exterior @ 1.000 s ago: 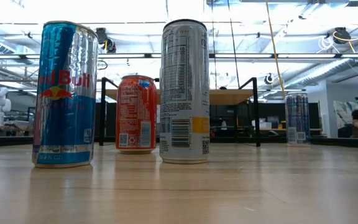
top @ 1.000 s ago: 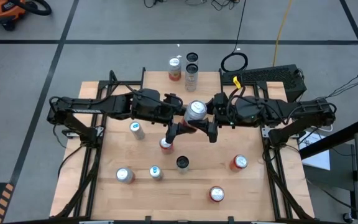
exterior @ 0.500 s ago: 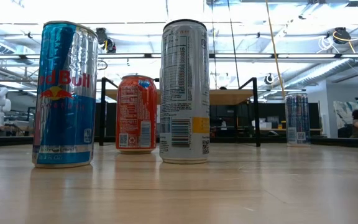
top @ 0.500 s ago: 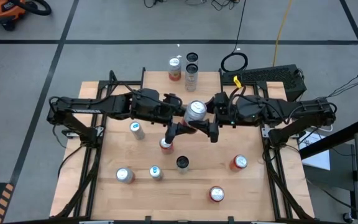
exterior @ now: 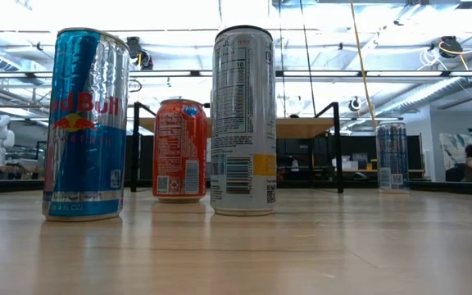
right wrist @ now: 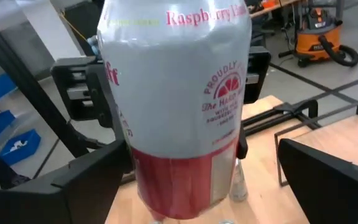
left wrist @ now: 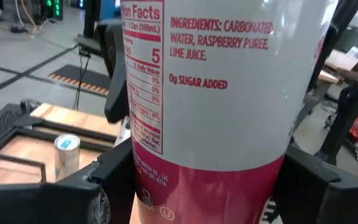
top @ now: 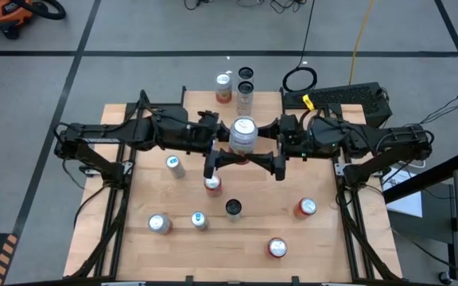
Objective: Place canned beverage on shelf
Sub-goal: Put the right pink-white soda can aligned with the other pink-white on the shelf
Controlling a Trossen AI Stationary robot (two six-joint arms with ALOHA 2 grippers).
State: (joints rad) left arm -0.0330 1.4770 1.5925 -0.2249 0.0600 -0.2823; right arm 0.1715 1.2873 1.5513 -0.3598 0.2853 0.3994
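A white can with a pink lower band (top: 244,135) hangs upright above the middle of the table, between my two grippers. My left gripper (top: 230,141) reaches in level from the table's left and is shut on it. My right gripper (right wrist: 210,180) comes from the table's right and is open; its fingers stand on either side of the can, with a clear gap at one finger (right wrist: 328,180). The shelf (top: 201,98) stands at the table's far edge with three cans (top: 224,87) on its top. In the low view its black legs (exterior: 335,147) show behind the cans. My left gripper pinches the can's lower part, at the pink band (left wrist: 204,186), between its two fingers (left wrist: 98,193). The fingers lie level, coming from the table's left, one on each side of the round wall. The can stands upright in the hold, lifted clear of the table.
Several loose cans stand on the near half of the table, among them a silver one (top: 175,165), a red one (top: 212,184) right below the grippers, and red ones (top: 305,207) at the near right. In the low view, a blue can (exterior: 85,123) and a tall white can (exterior: 243,119) stand close.
My right gripper has opened and let go of the can. My left gripper has carried the can a little up and toward the table's far edge; the can stays upright.
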